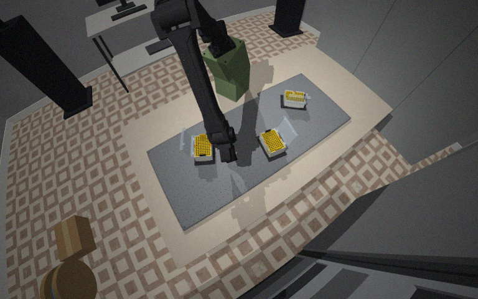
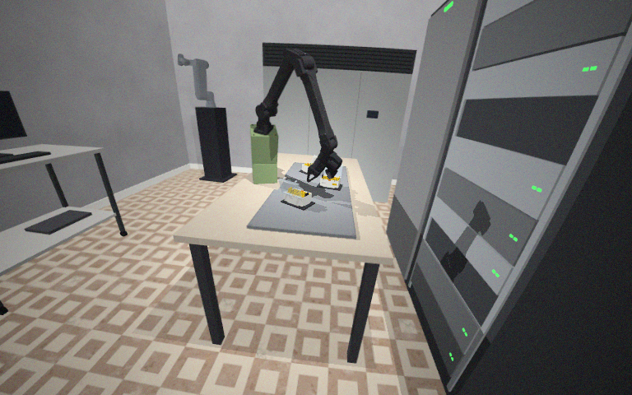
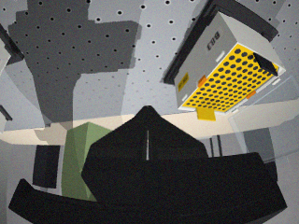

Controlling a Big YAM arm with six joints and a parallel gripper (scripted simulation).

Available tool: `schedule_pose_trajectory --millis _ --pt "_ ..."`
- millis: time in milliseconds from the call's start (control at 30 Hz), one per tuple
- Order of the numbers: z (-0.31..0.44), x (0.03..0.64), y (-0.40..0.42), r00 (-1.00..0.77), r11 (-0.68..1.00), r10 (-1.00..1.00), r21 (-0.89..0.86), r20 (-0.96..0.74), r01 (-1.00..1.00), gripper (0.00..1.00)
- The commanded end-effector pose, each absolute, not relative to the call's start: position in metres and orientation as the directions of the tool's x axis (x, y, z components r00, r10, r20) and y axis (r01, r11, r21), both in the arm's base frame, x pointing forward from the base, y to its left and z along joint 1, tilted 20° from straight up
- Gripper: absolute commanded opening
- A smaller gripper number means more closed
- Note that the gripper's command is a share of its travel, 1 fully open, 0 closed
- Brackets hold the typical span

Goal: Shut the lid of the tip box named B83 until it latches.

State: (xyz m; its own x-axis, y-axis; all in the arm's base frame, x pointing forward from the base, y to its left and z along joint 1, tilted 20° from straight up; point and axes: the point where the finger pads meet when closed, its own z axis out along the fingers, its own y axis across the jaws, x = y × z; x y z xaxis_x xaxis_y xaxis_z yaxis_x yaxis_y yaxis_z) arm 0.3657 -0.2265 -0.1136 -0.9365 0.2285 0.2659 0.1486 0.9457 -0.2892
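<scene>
Top view: the arm (image 1: 200, 84) comes down beside the right edge of the left tip box (image 1: 203, 147), and the hand (image 1: 228, 155) shows only its back, fingertips out of sight. Stickers on all three boxes are too small to read here. In the exterior view the far box (image 2: 307, 166) sits mostly behind the hand (image 2: 311, 177), and the boxes are tiny, lids hard to make out. Wrist view: the hand's own body (image 3: 149, 205) fills the lower frame, its base cut off by the bottom edge. One box (image 3: 227, 65) shows, its sticker blurred, the code not readable with certainty; its clear lid (image 3: 264, 119) fades against the counter (image 3: 37, 136).
</scene>
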Motion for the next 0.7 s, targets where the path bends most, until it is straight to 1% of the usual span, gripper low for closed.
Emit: schedule_pose_trajectory --millis 0,667 --pt "-0.099 0.358 -0.216 -0.931 0.947 0.232 -0.285 0.282 0.150 0.00" --pt "-0.016 0.342 -0.187 -0.932 0.947 0.229 -0.284 0.282 0.146 0.00"
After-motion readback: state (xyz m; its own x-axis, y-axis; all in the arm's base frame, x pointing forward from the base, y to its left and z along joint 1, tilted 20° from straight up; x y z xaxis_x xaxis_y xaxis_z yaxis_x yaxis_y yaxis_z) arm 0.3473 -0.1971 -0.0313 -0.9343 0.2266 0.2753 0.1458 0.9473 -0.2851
